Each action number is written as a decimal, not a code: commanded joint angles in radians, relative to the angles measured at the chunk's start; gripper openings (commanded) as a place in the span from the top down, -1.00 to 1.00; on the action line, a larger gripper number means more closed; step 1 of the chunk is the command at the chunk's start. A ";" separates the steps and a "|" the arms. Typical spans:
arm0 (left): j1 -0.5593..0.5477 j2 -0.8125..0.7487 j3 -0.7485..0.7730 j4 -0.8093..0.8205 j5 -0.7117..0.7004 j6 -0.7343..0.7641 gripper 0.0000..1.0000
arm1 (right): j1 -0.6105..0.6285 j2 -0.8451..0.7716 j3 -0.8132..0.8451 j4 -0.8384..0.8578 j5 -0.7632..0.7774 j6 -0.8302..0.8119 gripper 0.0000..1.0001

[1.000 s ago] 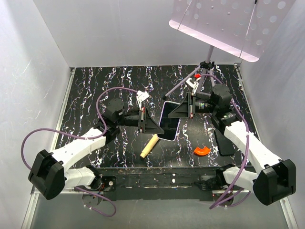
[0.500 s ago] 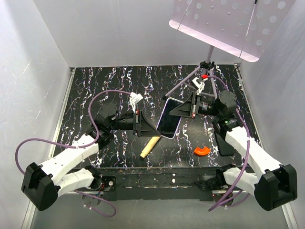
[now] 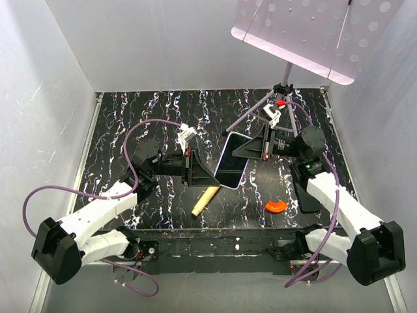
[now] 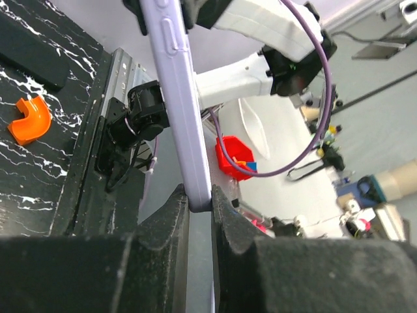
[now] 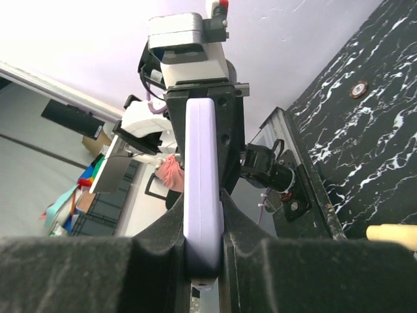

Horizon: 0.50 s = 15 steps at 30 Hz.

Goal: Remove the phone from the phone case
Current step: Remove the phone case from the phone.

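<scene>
Well, white walls, blk marbled table below phone case.

Table: dowel, orange piece, maybe pad

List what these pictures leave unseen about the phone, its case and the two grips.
- Top view: too small to tell whether the phone sits fully in the phone case.
- Both wrist views: the case shows edge-on, clamped in the left gripper and the right gripper, so the screen is hidden.
- Case back and camera cutout: turned away from every camera.
</scene>
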 commanded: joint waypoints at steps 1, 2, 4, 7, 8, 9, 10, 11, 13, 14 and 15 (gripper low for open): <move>-0.010 -0.029 0.088 0.138 0.124 0.191 1.00 | 0.007 0.031 -0.041 0.275 -0.052 0.172 0.97; -0.008 -0.021 0.088 0.203 0.141 0.170 1.00 | 0.007 0.031 -0.048 0.332 -0.063 0.212 0.97; -0.008 0.021 0.064 0.412 0.160 0.097 1.00 | 0.011 0.037 -0.057 0.452 -0.085 0.302 0.97; -0.007 0.070 0.045 0.558 0.154 0.055 1.00 | 0.031 0.059 -0.059 0.688 -0.071 0.496 0.97; -0.007 0.087 0.052 0.566 0.153 0.058 1.00 | 0.039 0.069 -0.055 0.766 -0.062 0.552 0.97; -0.008 0.107 0.055 0.578 0.153 0.059 1.00 | 0.044 0.079 -0.051 0.823 -0.048 0.632 0.97; -0.008 0.127 0.056 0.594 0.155 0.055 1.00 | 0.047 0.085 -0.047 0.875 -0.033 0.680 0.97; -0.007 0.140 0.061 0.606 0.155 0.055 1.00 | 0.050 0.088 -0.042 0.907 -0.024 0.711 0.97; -0.007 0.163 0.070 0.615 0.153 0.072 1.00 | 0.054 0.094 -0.039 0.952 0.001 0.761 0.97; -0.005 0.169 0.076 0.588 0.152 0.099 1.00 | 0.057 0.103 -0.035 0.981 0.010 0.794 0.97; -0.005 0.172 0.084 0.551 0.149 0.136 1.00 | 0.061 0.103 -0.033 0.983 0.019 0.806 0.97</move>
